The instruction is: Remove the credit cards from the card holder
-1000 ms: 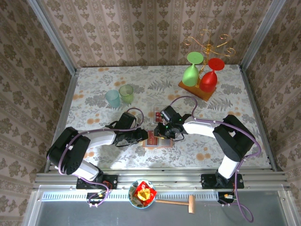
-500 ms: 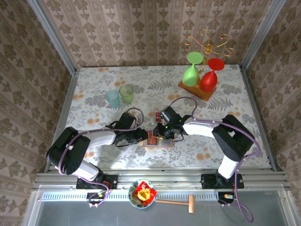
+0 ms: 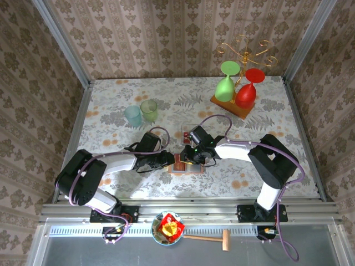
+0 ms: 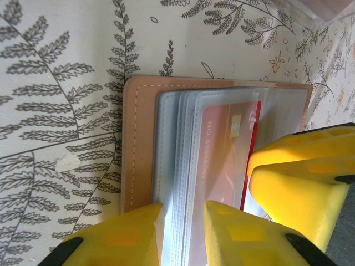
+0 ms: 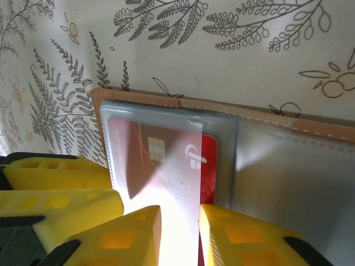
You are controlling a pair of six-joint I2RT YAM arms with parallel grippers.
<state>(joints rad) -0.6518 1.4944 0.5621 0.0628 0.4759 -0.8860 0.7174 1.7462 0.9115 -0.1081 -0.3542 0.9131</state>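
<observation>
Your left fingers are part open over the card holder's clear pockets on the counter — your right fingers are nearly closed on one pocket, with a red credit card inside it.

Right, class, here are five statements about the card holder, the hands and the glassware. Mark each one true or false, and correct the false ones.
1. The card holder lies open on the table. True.
2. The red card lies loose on the table. False: it sits in a clear sleeve of the card holder.
3. The left hand and the right hand are both at the card holder. True.
4. The green glass and the red glass stand upright. False: both are foot up and bowl down at the stand.
5. The blue tumbler and the green tumbler stand side by side. True.
</observation>
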